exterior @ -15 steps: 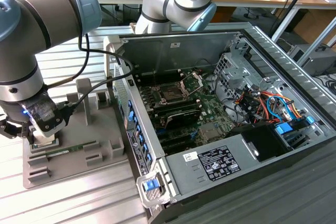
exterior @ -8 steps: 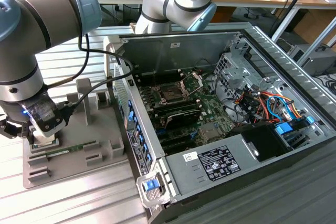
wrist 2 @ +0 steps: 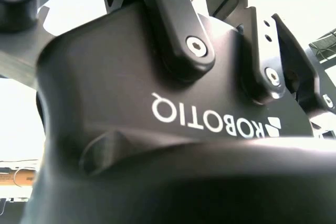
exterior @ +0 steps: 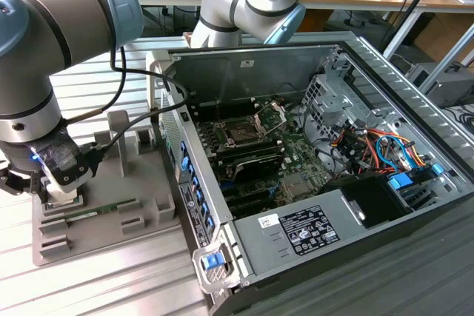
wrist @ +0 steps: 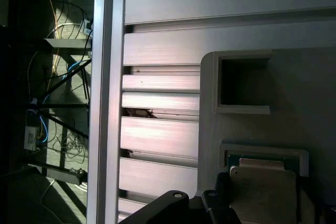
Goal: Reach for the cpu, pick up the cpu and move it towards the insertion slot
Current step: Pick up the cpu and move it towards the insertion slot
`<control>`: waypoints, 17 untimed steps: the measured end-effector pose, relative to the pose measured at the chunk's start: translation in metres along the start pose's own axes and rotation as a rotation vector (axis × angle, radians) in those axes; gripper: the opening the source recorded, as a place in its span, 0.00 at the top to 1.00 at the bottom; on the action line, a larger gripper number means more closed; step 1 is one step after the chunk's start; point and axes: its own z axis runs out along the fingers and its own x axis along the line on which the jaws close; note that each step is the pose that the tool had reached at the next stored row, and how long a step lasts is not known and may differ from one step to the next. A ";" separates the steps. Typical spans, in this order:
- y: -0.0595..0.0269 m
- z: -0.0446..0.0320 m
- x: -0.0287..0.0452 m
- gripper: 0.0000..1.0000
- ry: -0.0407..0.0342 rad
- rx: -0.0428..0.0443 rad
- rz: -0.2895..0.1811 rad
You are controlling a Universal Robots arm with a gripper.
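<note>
The cpu (wrist: 262, 190), a pale silver square, lies in a recess of the grey tray (wrist: 294, 98) in the first wrist view. My gripper (wrist: 273, 211) is down over it and closed on it: one dark finger (wrist: 220, 198) stands close beside one edge, and a dark tip shows past the opposite edge. In the exterior view the gripper (exterior: 58, 186) sits low on the tray (exterior: 148, 190) at the exterior view's left. The insertion slot (exterior: 241, 135) is a dark square socket on the motherboard inside the open computer case, with its silver clamp frame (exterior: 270, 116) lifted.
A green memory stick (exterior: 100, 212) lies on the tray beside the gripper. The case's upright side wall (exterior: 194, 183) stands between tray and motherboard. Cables (exterior: 370, 146) and a drive cage crowd the case at the exterior view's right. The gripper's black body (wrist 2: 131, 87) shows in the second wrist view.
</note>
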 end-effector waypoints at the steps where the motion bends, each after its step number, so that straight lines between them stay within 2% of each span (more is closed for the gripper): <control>1: 0.0000 -0.0003 0.0000 0.45 0.0000 0.0000 0.000; 17: 0.0000 -0.0032 0.0000 0.45 0.0001 0.0000 0.000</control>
